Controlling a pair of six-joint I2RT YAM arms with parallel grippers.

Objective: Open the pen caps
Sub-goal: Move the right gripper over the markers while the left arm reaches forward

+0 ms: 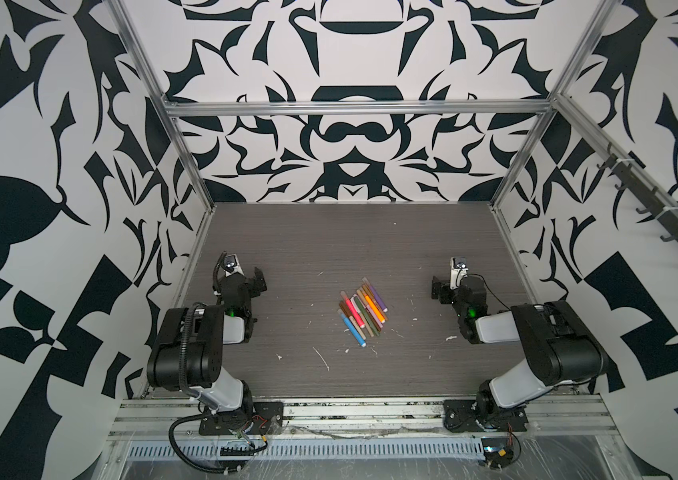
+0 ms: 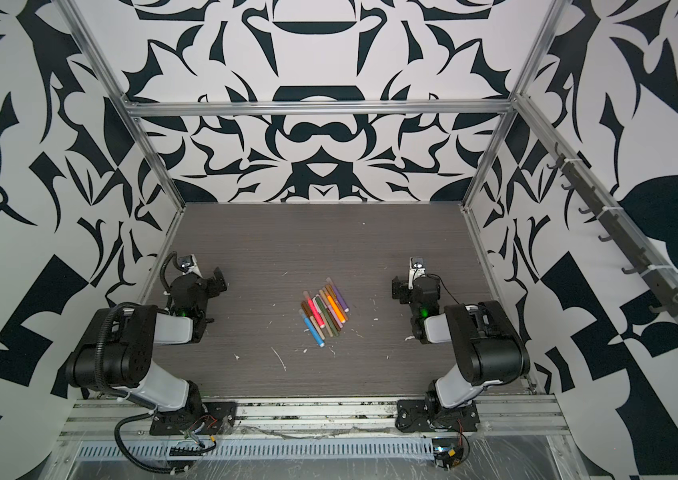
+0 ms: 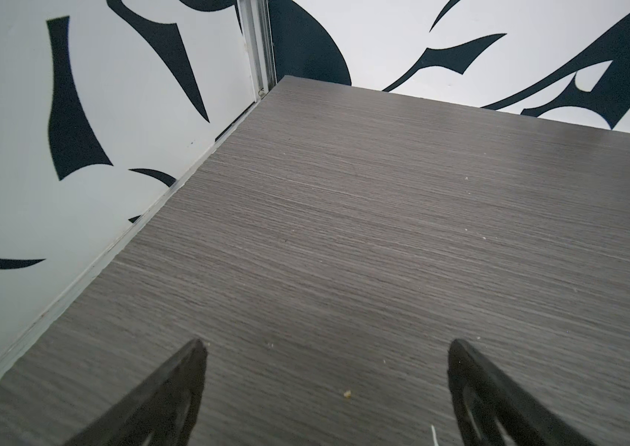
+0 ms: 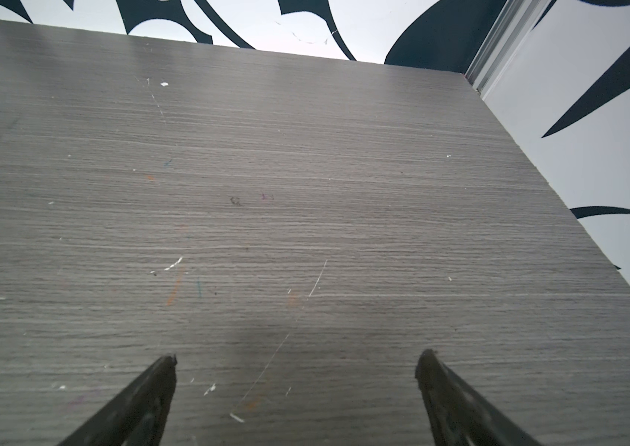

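Nothing has been picked up yet. The pens (image 1: 364,309) lie in a tight little bundle at the middle of the table (image 1: 308,249), side by side and partly on top of one another, all slanting the same way. They are well apart from both arms. From here the pen caps (image 1: 372,289) look to be seated on their pens, though they are too small for me to be sure of each one. The left claw (image 3: 327,347) hangs low over bare table near the left wall. Its jaws are spread wide with nothing between them, and the right claw (image 4: 296,359) mirrors it on the far side, equally wide and equally empty. I take this to be a waiting stance: both arms are folded back to the sides, which leaves the middle free and the bundle in plain sight in both top views. Pulling a cap will probably need one claw pinching the body and the other the cap. Because the pens are packed so closely, I would expect one to need teasing out first, or its neighbours will shift. White flecks (image 1: 320,357) dot the table around the pile.
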